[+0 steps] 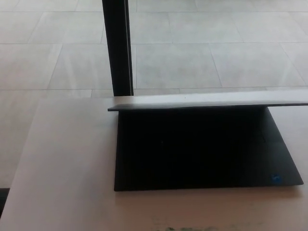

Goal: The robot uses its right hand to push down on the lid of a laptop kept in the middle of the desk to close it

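While neither hand shows in the head view, the black laptop [207,149] lies on the pale table [67,163], toward its right edge, its thin grey lid [207,101] partly lowered over the dark base, a black post [118,48] behind.

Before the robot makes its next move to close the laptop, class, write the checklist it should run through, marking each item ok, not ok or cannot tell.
1. Laptop is on the desk in view: ok, though its right end runs out of frame.
2. Lid is open and needs pushing down: ok, it stands raised above the dark base.
3. Nothing lies on the base that the lid would trap: cannot tell, the base is in deep shadow.
4. Right hand is positioned over the lid: not ok, no hand shows.
5. Left hand is clear of the laptop: ok, not in view.
6. Black post behind the desk is clear of the lid: cannot tell.
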Motion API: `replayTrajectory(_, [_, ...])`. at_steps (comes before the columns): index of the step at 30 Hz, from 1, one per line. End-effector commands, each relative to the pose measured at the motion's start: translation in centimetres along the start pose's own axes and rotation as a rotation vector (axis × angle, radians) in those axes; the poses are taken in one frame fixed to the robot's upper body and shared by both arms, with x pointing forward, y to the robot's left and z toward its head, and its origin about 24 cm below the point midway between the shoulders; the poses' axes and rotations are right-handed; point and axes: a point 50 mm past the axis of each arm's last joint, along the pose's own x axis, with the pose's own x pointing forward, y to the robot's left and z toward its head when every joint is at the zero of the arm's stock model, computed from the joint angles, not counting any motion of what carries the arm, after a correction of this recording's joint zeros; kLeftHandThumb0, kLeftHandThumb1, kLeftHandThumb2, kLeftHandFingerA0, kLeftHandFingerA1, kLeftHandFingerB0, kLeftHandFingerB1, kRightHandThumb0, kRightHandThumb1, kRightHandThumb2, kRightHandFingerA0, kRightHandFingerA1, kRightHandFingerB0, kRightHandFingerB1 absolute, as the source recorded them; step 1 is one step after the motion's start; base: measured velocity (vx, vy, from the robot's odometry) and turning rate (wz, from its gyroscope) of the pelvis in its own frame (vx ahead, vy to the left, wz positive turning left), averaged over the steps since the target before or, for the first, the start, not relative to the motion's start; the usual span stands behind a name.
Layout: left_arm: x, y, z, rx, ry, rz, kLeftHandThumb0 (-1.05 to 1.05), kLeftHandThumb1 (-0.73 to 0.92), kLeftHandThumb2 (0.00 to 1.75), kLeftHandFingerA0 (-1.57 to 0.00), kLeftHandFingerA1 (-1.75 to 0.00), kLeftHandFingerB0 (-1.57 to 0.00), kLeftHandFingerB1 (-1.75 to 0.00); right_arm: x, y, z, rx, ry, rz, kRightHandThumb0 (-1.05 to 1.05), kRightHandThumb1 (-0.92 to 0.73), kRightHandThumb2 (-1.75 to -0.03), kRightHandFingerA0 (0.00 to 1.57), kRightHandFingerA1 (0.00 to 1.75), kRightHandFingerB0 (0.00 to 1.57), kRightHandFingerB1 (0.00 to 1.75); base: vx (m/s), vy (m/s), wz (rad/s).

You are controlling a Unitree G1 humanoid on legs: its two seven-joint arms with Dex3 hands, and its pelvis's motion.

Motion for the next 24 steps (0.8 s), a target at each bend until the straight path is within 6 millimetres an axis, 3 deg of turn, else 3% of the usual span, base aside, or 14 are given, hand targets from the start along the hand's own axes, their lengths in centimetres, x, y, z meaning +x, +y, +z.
replayTrajectory(1, [0.1,0.3,1.5,0.0,-0.062,-0.002,-0.85,0.92,0.69,-0.41,-0.45,-0.26,-0.32,0.5,8.6,0.3,-0.244,-0.014,0.401,-0.94,-0.92,-0.74,0.14,0.41,0.26,0.31,0.0,0.0,0.0])
replayTrajectory(2, [0.1,0.3,1.5,-0.012,-0.064,-0.017,-0.85,0.92,0.68,-0.39,-0.47,-0.26,-0.32,0.1,10.8,-0.4,-0.312,-0.022,0.461,-0.96,-0.92,-0.75,0.17,0.43,0.29,0.33,0.0,0.0,0.0])
replayTrajectory(5, [0.1,0.4,1.5,-0.012,-0.061,-0.015,-0.85,0.92,0.68,-0.4,-0.46,-0.25,-0.31,-0.1,11.5,-0.6,-0.317,-0.025,0.494,-0.93,-0.92,-0.75,0.15,0.42,0.28,0.32,0.0,0.0,0.0])
replayTrajectory(9, [0.1,0.4,1.6,-0.03,-0.06,-0.014,-0.85,0.92,0.68,-0.38,-0.46,-0.25,-0.32,-1.2,15.8,-1.4,-0.428,-0.045,0.671,-0.99,-0.91,-0.79,0.13,0.46,0.29,0.34,0.0,0.0,0.0])
replayTrajectory(14, [0.2,0.4,1.7,-0.024,-0.063,-0.01,-0.83,0.91,0.68,-0.39,-0.47,-0.27,-0.32,-1.8,18.2,-2.5,-0.622,-0.075,0.849,-0.95,-0.92,-0.79,0.08,0.45,0.21,0.34,0.0,0.0,0.0])
replayTrajectory(15, [0.1,0.4,1.7,-0.021,-0.063,-0.013,-0.81,0.9,0.67,-0.4,-0.46,-0.28,-0.32,-2.2,18.9,-3.1,-0.687,-0.071,0.902,-0.9,-0.76,-1.16,0.08,0.47,0.14,0.43,0.0,0.0,0.0])
replayTrajectory(16, [0.1,0.5,1.7,-0.018,-0.061,-0.012,-0.81,0.9,0.67,-0.41,-0.47,-0.29,-0.32,-2.6,19.4,-3.6,-0.742,-0.06,0.959,-0.95,-0.92,-0.79,0.06,0.4,0.17,0.31,0.0,0.0,0.0])
replayTrajectory(18, [0.1,0.5,1.7,-0.008,-0.063,-0.011,-0.81,0.9,0.67,-0.41,-0.47,-0.28,-0.32,-3.2,19.8,-4.2,-0.781,-0.062,1.004,-1.0,-0.83,-0.89,0.07,0.41,0.17,0.35,0.0,0.0,0.0])
replayTrajectory(19, [0.1,0.5,1.8,-0.009,-0.064,-0.016,-0.81,0.9,0.67,-0.4,-0.47,-0.28,-0.32,-3.5,20.1,-4.6,-0.788,-0.058,1.034,-0.93,-0.92,-0.77,0.06,0.43,0.2,0.32,0.0,0.0,0.0])
replayTrajectory(20, [0.1,0.5,1.8,-0.003,-0.064,-0.015,-0.82,0.9,0.67,-0.41,-0.46,-0.29,-0.33,-3.8,20.3,-5.0,-0.806,-0.047,1.055,-1.01,-0.92,-0.82,0.05,0.43,0.22,0.34,0.0,0.0,0.0])
replayTrajectory(24, [0.1,0.4,1.9,-0.001,-0.064,-0.014,-0.83,0.9,0.67,-0.42,-0.47,-0.29,-0.33,-6.0,21.0,-7.3,-0.872,0.007,1.159,-0.99,-0.91,-0.8,0.06,0.43,0.19,0.34,0.0,0.0,0.0])
